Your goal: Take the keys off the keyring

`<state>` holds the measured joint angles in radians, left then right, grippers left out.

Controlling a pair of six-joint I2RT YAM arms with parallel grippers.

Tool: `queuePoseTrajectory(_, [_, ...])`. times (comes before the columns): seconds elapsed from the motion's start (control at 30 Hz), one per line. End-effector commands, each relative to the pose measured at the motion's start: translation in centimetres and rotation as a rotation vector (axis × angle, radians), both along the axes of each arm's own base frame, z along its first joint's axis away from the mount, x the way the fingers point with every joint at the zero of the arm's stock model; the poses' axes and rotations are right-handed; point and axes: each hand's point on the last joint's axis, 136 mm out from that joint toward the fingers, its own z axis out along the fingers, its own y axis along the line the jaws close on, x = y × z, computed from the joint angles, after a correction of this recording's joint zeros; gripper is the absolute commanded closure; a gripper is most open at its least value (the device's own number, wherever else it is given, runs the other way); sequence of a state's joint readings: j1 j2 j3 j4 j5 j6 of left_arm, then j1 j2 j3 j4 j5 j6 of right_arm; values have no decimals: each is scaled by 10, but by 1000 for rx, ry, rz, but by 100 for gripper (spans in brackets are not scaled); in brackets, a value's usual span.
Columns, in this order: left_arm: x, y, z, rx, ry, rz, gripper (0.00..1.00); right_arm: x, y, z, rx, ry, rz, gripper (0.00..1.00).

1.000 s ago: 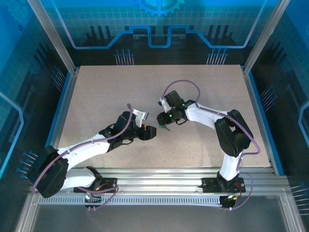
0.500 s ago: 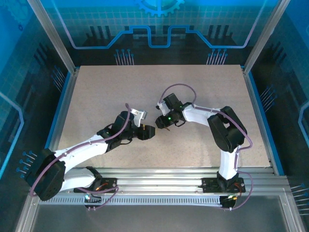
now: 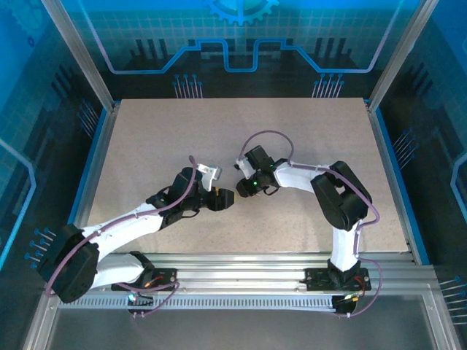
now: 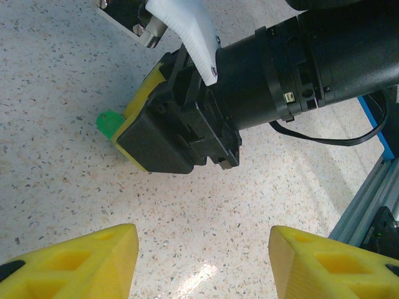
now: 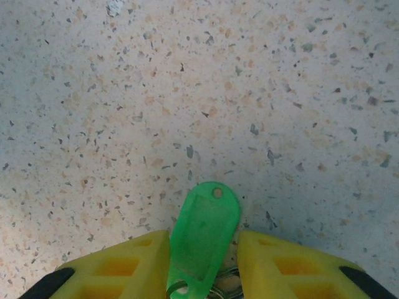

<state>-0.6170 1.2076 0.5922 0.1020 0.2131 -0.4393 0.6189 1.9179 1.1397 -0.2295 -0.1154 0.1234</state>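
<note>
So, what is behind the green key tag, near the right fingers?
A bit of metal ring shows behind the green tag; any keys are hidden between the yellow fingers.

green tag (image 5: pixel 206 227) glossy translucent plastic (table (image 5: pixel 187 75) speckled, smooth)

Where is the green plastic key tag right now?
The green plastic key tag sits between the right claw's yellow fingers in the right wrist view, over the speckled tabletop, just right of the left claw.
</note>
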Motion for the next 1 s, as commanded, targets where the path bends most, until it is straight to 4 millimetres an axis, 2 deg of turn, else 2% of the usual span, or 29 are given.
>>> queuePoseTrajectory(0.0, [1,4,5,-3,-17,8,41,-14,-1,-8,-7,22,2,61])
queuePoseTrajectory(0.23, [1,3,5,-8,-13,6,41,-18,-2,14,48,-24,-2,52])
queuePoseTrajectory(0.43, [0,3,5,-12,-10,6,41,-16,-6,24,76,-62,-4,48])
queuePoseTrajectory(0.63, [0,4,5,-11,-11,9,41,-15,-16,26,52,-99,-6,46])
queuePoseTrajectory(0.73, [0,3,5,-14,-8,9,41,-14,-21,27,57,-103,-7,49])
queuePoseTrajectory(0.97, [1,2,5,-18,-6,9,41,-17,-22,17,51,-91,25,52])
